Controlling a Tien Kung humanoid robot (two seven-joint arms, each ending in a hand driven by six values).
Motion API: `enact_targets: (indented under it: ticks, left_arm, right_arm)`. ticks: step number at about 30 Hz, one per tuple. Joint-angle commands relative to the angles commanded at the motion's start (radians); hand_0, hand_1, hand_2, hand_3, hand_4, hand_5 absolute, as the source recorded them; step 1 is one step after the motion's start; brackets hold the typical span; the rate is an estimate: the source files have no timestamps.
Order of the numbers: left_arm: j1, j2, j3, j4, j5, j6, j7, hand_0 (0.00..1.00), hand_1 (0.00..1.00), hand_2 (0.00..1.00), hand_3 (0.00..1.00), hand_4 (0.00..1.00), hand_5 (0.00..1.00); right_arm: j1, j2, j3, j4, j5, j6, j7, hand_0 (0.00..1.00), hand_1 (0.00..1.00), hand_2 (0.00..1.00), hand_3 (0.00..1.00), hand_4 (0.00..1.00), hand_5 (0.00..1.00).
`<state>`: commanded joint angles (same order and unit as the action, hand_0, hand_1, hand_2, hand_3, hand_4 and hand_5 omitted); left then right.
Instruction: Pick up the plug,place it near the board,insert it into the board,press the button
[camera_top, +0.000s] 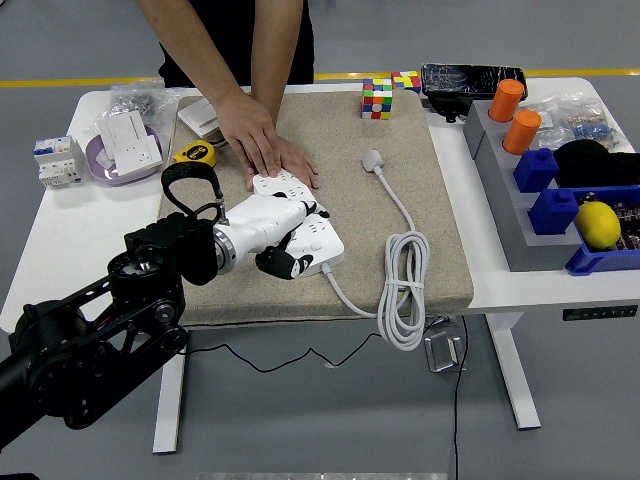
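The white plug (372, 158) lies loose on the beige mat (440, 230), its white cable running down to a coil (405, 295) at the mat's front right. A white power strip (326, 242) lies on the mat's left half. My left hand (298, 240) rests over the middle of the strip, fingers curled down and holding nothing, black thumb (286, 265) at the strip's near edge. The plug is well to the right of my hand. A person's hand (262, 142) presses flat on the strip's far end. My right arm is out of view.
A yellow tape measure (195, 155) and a purple dish with sockets (125, 150) sit at the left. Puzzle cubes (377, 98) stand at the mat's far edge. Grey and blue bins with orange cylinders (522, 130) and a lemon (598, 224) fill the right.
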<state>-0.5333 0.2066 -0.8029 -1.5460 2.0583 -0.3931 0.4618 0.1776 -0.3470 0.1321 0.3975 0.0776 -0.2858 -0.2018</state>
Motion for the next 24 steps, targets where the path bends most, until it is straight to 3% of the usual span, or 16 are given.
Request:
enact_targets:
  ticks: [6,7,14,24]
  left_arm:
    - [-0.017,-0.016,0.037,0.087,0.021,0.008,-0.021,0.139,0.044,0.162,0.971,0.485,0.157]
    - [-0.020,-0.018,0.040,0.099,0.023,0.009,-0.024,0.134,0.043,0.162,0.972,0.483,0.109]
    - [-0.034,-0.029,0.063,0.163,0.035,0.014,-0.045,0.131,0.043,0.162,0.971,0.486,0.110]
    - [-0.038,-0.036,0.083,0.202,0.034,0.027,-0.058,0.131,0.042,0.162,0.968,0.490,0.097]
  right_arm:
    - [-0.001,-0.001,-0.005,0.000,0.002,-0.001,0.000,0.850,0.767,0.735,0.766,0.998,0.998]
    - [-0.001,-0.001,-0.005,0.000,0.002,-0.001,0.000,0.850,0.766,0.735,0.765,0.998,0.998]
    - [0.001,-0.002,-0.007,0.000,0.002,-0.001,0.000,0.850,0.766,0.735,0.765,0.998,0.998]
    - [0.002,-0.002,-0.007,0.000,0.002,-0.001,0.000,0.850,0.766,0.734,0.765,0.998,0.998]
